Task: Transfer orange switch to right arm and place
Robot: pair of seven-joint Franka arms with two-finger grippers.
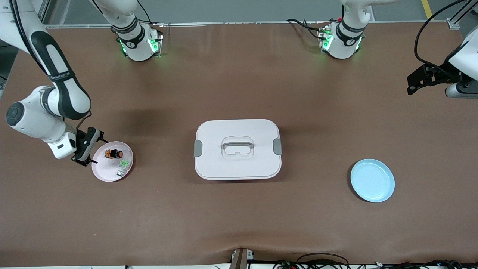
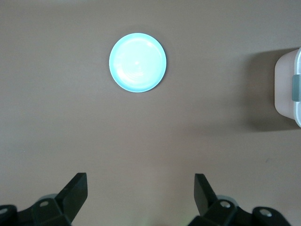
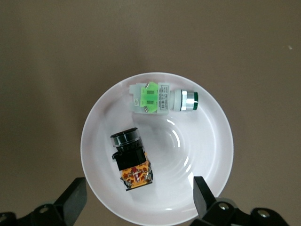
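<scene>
Jaws wide — right gripper [image 3: 138,200] over glossy round plate [image 3: 207,141].

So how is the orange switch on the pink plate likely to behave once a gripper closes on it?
The orange switch looks like rigid moulded plastic, so it probably won't flex. Its round cap end could roll or pivot if pinched there; the blocky body seems safer. Lying loose on the smooth pink plate, it may slide when nudged.

A: Light falls evenly from above; the brown counter [image 1: 239,216] looks matte and well lit, with a soft shadow spreading from the lidded box [image 1: 237,149].

B: In the right wrist view the white plate [image 3: 207,141] shows curved glare streaks. The blue plate [image 2: 137,62] glows washed-out in the left wrist view. Green lamps shine at both arm bases.
</scene>
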